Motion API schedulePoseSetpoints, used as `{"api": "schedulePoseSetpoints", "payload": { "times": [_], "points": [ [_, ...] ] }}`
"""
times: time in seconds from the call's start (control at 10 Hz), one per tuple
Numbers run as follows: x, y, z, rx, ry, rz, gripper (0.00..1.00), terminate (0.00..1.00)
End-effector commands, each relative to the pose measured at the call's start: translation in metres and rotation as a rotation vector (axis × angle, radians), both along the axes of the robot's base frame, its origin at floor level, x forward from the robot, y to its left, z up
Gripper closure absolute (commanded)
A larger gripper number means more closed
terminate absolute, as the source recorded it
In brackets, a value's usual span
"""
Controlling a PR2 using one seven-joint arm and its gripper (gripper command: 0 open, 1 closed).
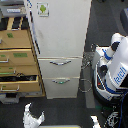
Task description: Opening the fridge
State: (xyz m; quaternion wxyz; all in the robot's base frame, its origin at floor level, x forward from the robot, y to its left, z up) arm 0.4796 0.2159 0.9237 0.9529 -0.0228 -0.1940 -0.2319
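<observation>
**Inspector:** Where does the arm stand?

**Onlooker:** Low at the bottom edge of the exterior view. Only its white gripper (32,118) shows, over the dark floor (70,107), pointing up toward the fridge (60,45); the rest of the arm is cut off by the frame.

**Inspector:** The pincer?

**Onlooker:** Its two fingers are spread apart, holding nothing, touching nothing. It hangs well short of the fridge.

**Inspector:** And the fridge?

**Onlooker:** Tall and white, centre of the view, upper door shut, a green-and-white sticker (43,9) near its top. Two lower drawers, each closed, each with a curved silver handle (61,63). A wooden drawer cabinet (17,60) touches its side on the view's left; a white-and-blue robot body (112,67) stands on the right.

**Inspector:** Anything unclear?

**Onlooker:** A second white piece (95,121) at the bottom edge is cut off; I cannot tell what it is.
</observation>
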Motion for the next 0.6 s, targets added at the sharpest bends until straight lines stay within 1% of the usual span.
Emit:
{"api": "schedulePoseSetpoints", "payload": {
  "times": [0.1,0.2,0.6],
  "points": [
    [0.183,0.123,0.043,0.185,0.326,0.619,0.0,0.0],
    [0.186,0.137,0.052,0.191,0.325,0.664,0.0,0.0],
    [0.226,0.149,0.076,0.212,0.291,0.674,0.0,0.0]
  ]
}}
